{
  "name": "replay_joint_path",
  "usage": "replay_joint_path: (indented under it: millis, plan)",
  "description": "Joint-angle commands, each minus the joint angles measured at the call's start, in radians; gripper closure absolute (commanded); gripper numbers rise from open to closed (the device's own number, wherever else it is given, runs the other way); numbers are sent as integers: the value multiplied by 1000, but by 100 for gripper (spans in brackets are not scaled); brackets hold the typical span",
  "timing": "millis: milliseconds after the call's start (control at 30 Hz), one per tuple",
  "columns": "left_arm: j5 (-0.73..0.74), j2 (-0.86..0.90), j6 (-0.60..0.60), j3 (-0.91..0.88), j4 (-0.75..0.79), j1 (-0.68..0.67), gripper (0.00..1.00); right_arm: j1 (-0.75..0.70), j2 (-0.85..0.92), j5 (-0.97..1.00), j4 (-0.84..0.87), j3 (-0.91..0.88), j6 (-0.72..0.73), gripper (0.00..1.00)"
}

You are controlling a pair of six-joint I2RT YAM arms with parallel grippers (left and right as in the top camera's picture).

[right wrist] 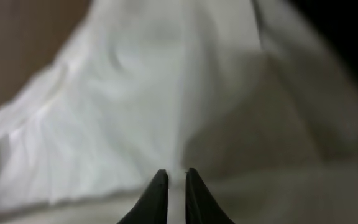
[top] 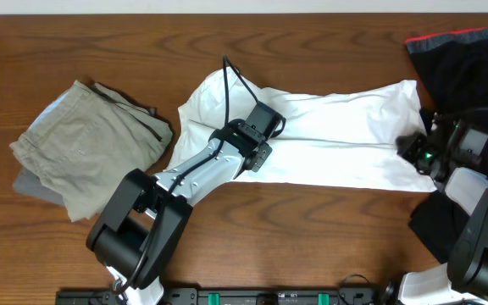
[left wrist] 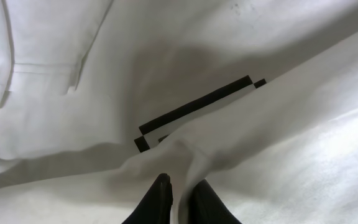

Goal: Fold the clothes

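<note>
White T-shirt point(top: 346, 140) lies in long band across middle of worktop point(top: 312, 246), between khaki garment point(top: 83, 152) and black garment point(top: 473, 51). Left pincer point(left wrist: 180, 186) nipped tight on raised ridge of cloth mid-shirt. Right pincer point(right wrist: 176, 180) at shirt's end, narrow gap filled with white fabric (blurred, but reads as pinch). Cotton looks light, limp, no stiffness: likely sags, drags between holds. Best grip: hems, corners, both ends together.
</note>
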Motion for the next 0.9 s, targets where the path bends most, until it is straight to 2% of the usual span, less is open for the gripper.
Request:
replay_joint_path:
  millis: [0, 133, 233, 367, 500, 633, 767, 867]
  plan:
    - [-8, 9, -16, 21, 0, -1, 86, -15, 4, -7, 73, 0, 45, 91]
    - [-8, 9, -17, 21, -5, -1, 85, -29, -6, -115, 85, 16, 60, 89]
    - [-8, 9, -17, 21, -22, -1, 85, -89, -65, -192, -69, 36, 51, 80]
    - [-8, 9, -16, 21, -31, -1, 85, -158, -138, -153, -293, 44, 51, 66]
    - [-8, 9, -17, 21, -26, -1, 85, -187, -162, -2, -461, 43, 52, 57]
    - [-8, 9, -17, 21, -23, -1, 85, -182, -151, 69, -465, 35, 61, 56]
    - [-8, 9, -25, 21, -23, -1, 85, -179, -130, 134, -411, 35, 133, 57]
    - [-8, 9, -32, 21, -23, -1, 76, -179, -114, 133, -384, 35, 154, 57]
